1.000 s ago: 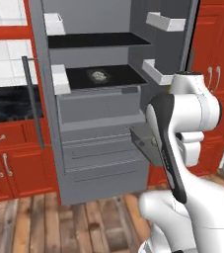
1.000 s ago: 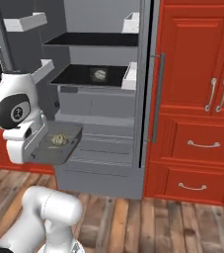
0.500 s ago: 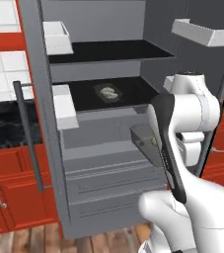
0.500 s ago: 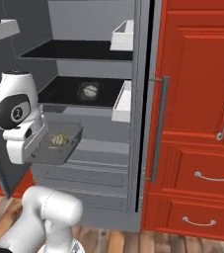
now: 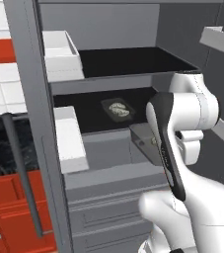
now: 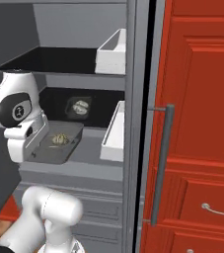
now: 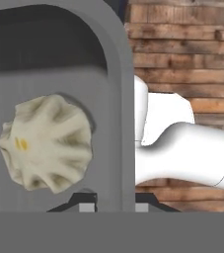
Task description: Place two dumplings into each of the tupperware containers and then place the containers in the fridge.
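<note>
My gripper (image 7: 114, 203) is shut on the rim of a grey tupperware container (image 7: 118, 99) and holds it level in front of the open fridge (image 5: 108, 44). The hand view shows one pale crimped dumpling (image 7: 47, 143) close up in it. From the right base view the held container (image 6: 56, 143) hangs just before the lower dark shelf, with one dumpling inside and the gripper (image 6: 33, 143) at its near left edge. In the left base view the arm hides most of the held container (image 5: 144, 139). A second container (image 5: 117, 108) with dumplings rests on that shelf, also seen as a tray (image 6: 79, 107) further in.
White door bins (image 5: 59, 54) (image 5: 69, 138) stand on the fridge's left side, others (image 6: 112, 52) (image 6: 114, 131) on its right. Grey drawers (image 5: 108, 197) lie below the shelves. Red cabinets (image 6: 197, 123) with a grey handle (image 6: 160, 163) flank the right, a dark countertop (image 5: 0, 148) the left.
The base has driven closer to the fridge, so the whole scene has grown in both base views. The held container now sits right at the lower shelf. The grip is unchanged.
</note>
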Tool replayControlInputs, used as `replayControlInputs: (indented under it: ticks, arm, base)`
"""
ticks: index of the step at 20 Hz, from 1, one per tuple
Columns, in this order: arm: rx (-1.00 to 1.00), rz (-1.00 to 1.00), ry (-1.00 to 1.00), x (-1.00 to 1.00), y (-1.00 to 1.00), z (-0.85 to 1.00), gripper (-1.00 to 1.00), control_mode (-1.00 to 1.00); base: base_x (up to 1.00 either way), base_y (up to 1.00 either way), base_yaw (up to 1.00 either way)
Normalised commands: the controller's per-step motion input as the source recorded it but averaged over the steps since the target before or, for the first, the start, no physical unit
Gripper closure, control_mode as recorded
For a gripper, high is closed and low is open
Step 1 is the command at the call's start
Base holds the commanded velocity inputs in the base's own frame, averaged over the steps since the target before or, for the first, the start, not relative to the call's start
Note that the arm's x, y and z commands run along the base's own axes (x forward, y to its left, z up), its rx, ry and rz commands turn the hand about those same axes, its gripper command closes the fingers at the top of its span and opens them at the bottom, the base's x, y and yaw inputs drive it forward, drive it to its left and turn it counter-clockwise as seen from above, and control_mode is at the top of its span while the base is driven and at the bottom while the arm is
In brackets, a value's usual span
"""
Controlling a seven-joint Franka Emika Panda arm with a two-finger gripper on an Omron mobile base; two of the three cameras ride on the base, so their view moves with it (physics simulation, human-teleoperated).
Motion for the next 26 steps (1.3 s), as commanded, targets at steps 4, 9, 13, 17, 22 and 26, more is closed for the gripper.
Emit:
replayControlInputs:
  ticks: [4,9,13,17,22,26]
  arm:
    - [0.00,0.00,0.00,0.00,0.00,0.00,1.00,1.00]
    - [0.00,0.00,0.00,0.00,0.00,0.00,1.00,1.00]
    - [0.00,0.00,0.00,0.00,0.00,0.00,1.00,1.00]
    - [0.00,0.00,0.00,0.00,0.00,0.00,1.00,1.00]
    - [0.01,0.00,-0.07,-0.29,-0.02,0.03,1.00,-1.00]
    - [0.08,0.00,-0.56,-0.92,-0.08,0.24,1.00,-1.00]
  base:
    - [0.50,0.23,0.00]
    - [0.62,0.15,0.00]
    - [0.56,0.06,0.00]
    - [0.51,0.00,0.00]
    - [0.00,0.00,0.00]
    - [0.00,0.00,0.00]
